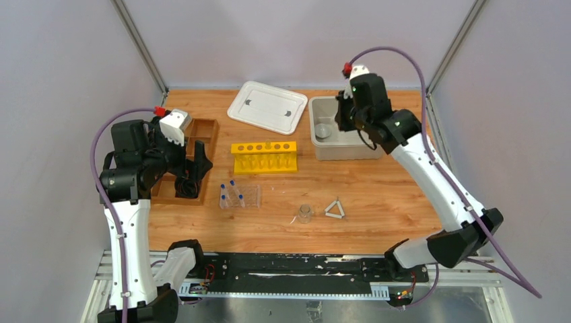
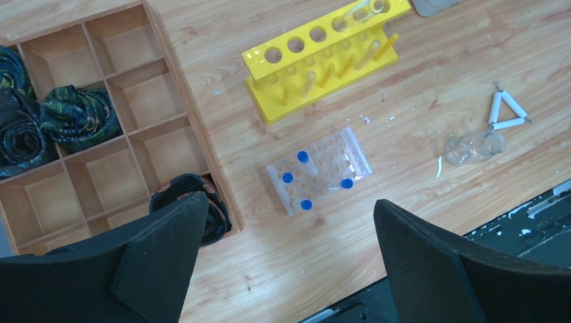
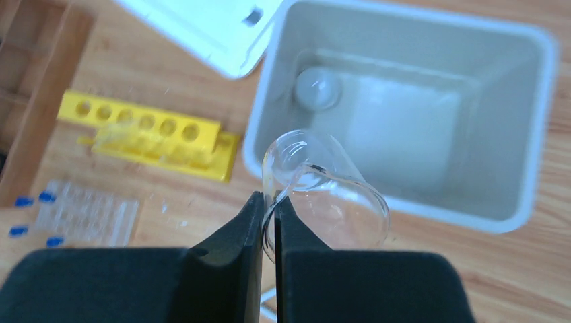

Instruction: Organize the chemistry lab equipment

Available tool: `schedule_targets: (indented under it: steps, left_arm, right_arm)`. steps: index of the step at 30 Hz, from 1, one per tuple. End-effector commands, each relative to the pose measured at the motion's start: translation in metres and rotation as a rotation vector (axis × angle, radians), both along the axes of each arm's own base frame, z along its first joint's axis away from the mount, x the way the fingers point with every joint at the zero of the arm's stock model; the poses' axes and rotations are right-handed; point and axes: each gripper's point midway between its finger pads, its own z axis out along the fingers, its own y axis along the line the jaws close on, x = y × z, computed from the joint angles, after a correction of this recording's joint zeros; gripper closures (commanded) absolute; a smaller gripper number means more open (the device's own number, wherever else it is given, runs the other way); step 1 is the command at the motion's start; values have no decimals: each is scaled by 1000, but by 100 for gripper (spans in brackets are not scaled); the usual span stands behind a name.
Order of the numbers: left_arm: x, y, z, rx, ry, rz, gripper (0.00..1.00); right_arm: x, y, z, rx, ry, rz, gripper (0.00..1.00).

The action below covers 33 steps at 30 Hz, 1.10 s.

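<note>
Black right gripper (image 3: 269, 208) pinched shut on thin rim of small clear glass beaker (image 3: 330, 195), beaker hanging tilted. Grey rectangular plastic bin (image 3: 525, 134) just beyond gripper, white dome-shaped piece (image 3: 316, 87) in its far-left corner. Risk: smooth glass slips from narrow pinch, or release comes too early, beaker strikes bin rim, cracks.

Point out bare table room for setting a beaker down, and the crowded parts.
Free: tabletop right of the white triangle, nearer than the grey bin; also the near-left strip in front of the clear rack. Crowded: the middle, from yellow rack to table beaker.
</note>
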Motion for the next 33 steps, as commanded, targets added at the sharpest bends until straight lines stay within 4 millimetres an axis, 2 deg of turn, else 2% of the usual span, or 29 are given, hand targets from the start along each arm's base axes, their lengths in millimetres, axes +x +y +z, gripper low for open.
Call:
schedule_targets:
  steps: [1, 4, 7, 11, 22, 25, 29, 33]
  left_arm:
    - [-2, -4, 12, -17, -38, -10, 0]
    - [-4, -4, 13, -12, -46, -10, 0]
    - [-6, -5, 12, -13, -48, -12, 0]
    - [-7, -6, 11, -14, -49, -22, 0]
    - [-2, -4, 4, -10, -23, -22, 0]
    - [0, -4, 3, -13, -13, -20, 0]
    - [0, -5, 4, -16, -17, -26, 0]
    - [0, -4, 4, -11, -21, -26, 0]
  right_arm:
    - [46, -49, -17, -128, 66, -139, 100]
    - [84, -83, -39, -146, 141, -239, 100]
    - [117, -104, -69, -156, 212, -298, 100]
    - [143, -122, -117, -178, 329, -335, 100]
    - [179, -145, -186, -288, 400, -391, 100]
    - [187, -153, -193, -324, 386, -425, 99]
    - [197, -154, -207, -304, 381, -426, 96]
    - [199, -158, -214, -317, 396, -438, 93]
